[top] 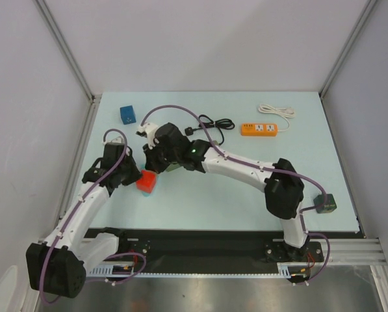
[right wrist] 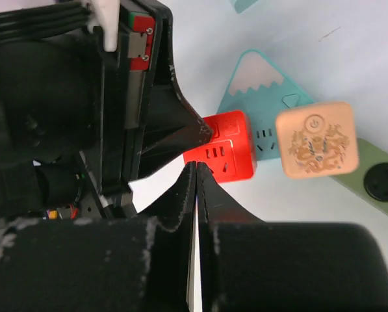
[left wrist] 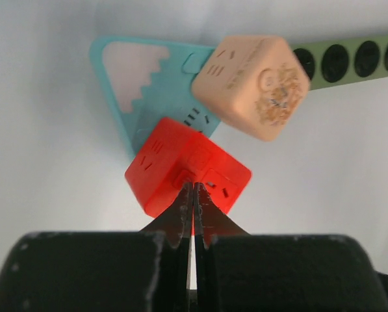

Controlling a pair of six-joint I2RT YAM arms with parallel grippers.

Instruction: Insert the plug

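The black plug (top: 192, 130) with its coiled black cord (top: 216, 123) lies on the table behind my right arm, held by no gripper. A red cube socket (top: 146, 181) sits at centre left. My left gripper (left wrist: 194, 185) is shut, its tips above the red cube. My right gripper (right wrist: 197, 166) is shut and empty, its tips well above the table, higher than the red cube (right wrist: 223, 146). In the top view the left gripper (top: 134, 174) and right gripper (top: 153, 162) are close together near the cube.
A peach cube socket (left wrist: 252, 84), a teal mountain-shaped socket (left wrist: 155, 91) and a green power strip (left wrist: 349, 62) lie just beyond the red cube. An orange power strip (top: 258, 129) with white cord stands back right, a blue cube (top: 127, 114) back left, a green cube (top: 325, 204) near right.
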